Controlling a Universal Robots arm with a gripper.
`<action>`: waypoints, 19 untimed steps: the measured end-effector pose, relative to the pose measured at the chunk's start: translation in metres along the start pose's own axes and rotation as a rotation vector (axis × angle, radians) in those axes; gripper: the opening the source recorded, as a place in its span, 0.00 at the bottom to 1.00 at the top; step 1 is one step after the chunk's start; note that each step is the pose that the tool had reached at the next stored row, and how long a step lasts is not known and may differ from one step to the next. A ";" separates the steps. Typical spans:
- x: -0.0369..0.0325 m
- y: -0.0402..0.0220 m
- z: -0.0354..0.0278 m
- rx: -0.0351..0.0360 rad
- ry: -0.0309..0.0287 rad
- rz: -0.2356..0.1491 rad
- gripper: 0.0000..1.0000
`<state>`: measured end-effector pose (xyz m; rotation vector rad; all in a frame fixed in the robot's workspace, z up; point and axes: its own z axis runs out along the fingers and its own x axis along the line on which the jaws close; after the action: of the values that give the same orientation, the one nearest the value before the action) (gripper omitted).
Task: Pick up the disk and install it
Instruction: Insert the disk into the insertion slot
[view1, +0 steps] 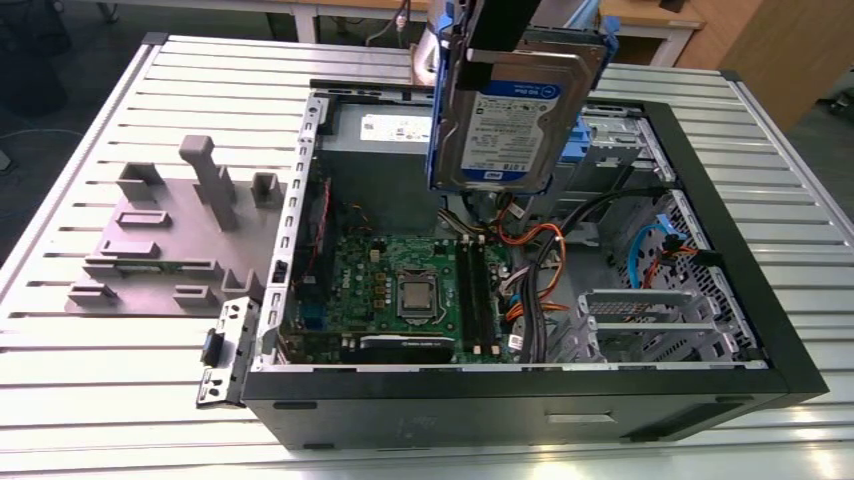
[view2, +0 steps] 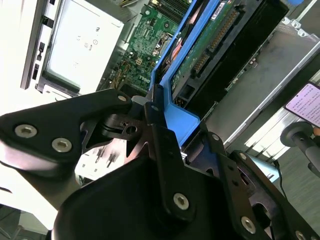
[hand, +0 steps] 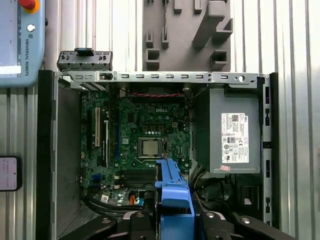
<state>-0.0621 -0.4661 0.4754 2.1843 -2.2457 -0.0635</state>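
The hand (hand: 174, 219) grips the disk (view1: 514, 120), its top cut off.

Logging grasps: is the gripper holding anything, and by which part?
Yes: the gripper is shut on the disk, clamping the end of its blue carrier bracket.

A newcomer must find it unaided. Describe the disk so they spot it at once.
Find the open computer case on the slatted table. Above its motherboard hangs the disk, clamped by the gripper. It alone is silver with a white-and-blue label and blue bracket.
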 end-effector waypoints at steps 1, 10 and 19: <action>0.0009 -0.0001 0.0000 0.0000 0.0006 0.000 0.36; 0.0086 -0.0012 0.0003 0.0002 0.0056 0.000 0.36; 0.0132 -0.0086 0.0004 0.0003 0.0121 0.001 0.36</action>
<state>-0.0539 -0.4795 0.4744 2.1781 -2.2403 -0.0497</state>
